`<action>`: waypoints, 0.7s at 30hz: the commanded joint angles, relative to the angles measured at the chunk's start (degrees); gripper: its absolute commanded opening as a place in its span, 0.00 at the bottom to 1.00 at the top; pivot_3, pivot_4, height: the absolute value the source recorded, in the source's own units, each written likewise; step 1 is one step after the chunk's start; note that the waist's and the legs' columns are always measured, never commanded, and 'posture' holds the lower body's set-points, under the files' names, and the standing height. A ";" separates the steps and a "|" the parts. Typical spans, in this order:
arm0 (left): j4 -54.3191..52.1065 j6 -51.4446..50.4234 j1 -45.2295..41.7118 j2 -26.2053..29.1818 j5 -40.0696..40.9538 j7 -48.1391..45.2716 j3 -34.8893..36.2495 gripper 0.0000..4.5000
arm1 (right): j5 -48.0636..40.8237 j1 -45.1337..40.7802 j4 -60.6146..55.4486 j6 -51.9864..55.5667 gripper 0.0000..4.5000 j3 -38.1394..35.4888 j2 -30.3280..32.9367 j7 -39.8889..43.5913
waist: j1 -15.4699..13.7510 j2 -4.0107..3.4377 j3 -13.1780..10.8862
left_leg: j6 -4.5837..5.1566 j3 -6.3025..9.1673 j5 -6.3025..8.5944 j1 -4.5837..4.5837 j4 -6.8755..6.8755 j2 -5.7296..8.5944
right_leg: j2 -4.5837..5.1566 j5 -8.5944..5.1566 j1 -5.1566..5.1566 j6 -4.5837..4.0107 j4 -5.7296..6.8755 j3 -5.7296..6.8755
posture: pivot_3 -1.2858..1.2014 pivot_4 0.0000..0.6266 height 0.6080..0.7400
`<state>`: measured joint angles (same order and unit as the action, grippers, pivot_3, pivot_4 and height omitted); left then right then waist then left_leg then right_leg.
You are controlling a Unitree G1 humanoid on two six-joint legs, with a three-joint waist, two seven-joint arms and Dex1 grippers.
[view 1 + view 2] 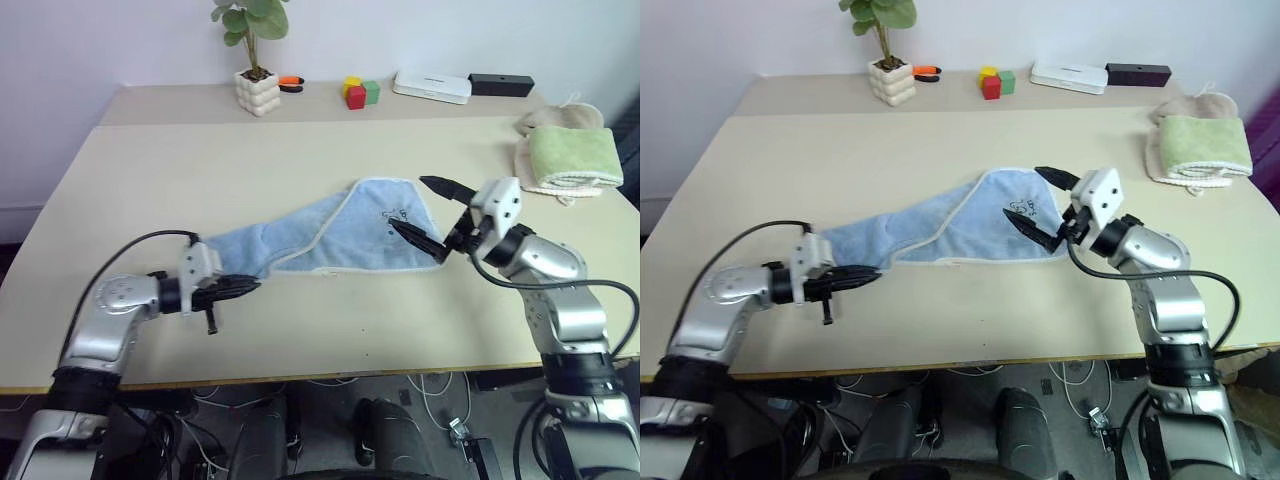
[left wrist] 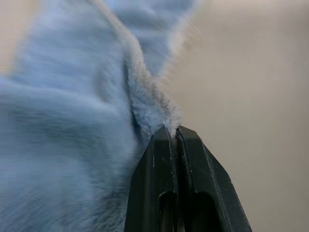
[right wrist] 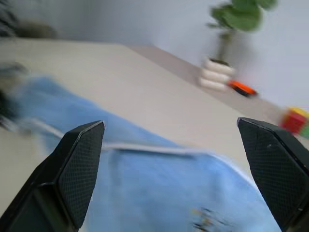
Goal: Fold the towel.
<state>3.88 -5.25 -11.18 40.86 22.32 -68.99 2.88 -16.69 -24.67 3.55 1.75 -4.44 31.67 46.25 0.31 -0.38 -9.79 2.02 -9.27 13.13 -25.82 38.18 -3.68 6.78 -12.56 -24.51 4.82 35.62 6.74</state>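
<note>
- The towel (image 1: pixel 340 235) lies rumpled at the middle of the table (image 1: pixel 250 160).
- The left gripper (image 1: pixel 245 288) pinches the towel's left end, fingers pressed together.
- The right gripper (image 1: pixel 420 210) hovers spread wide over its right corner.

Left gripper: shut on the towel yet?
Shut. The left gripper has its fingers pressed together, pinching the edge of the towel at its left end.

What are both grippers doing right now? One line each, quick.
Left gripper: shut on the small light blue soft towel, pinching its left end.
Right gripper: open, fingers spread over the towel's right corner, holding nothing.
</note>
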 commanded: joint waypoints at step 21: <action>-24.09 -1.31 32.20 4.44 9.92 -1.53 19.40 0.01 | 41.85 -33.17 56.33 -32.84 1.00 22.28 -1.88 -28.85 | 2.62 -0.12 -0.09 | -0.32 -0.39 -0.07 0.03 -0.20 -0.01 | 0.01 -0.27 -0.44 -0.11 0.47 -0.31 | 0.52 0.24 1.00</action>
<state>-18.27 -7.46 20.52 45.45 31.50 -70.77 20.44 23.07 -55.52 59.26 -28.83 16.87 30.23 20.25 2.93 -0.50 -9.88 1.67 -9.67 13.04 -25.79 37.95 -3.70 6.78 -12.86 -24.97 4.67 36.10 6.43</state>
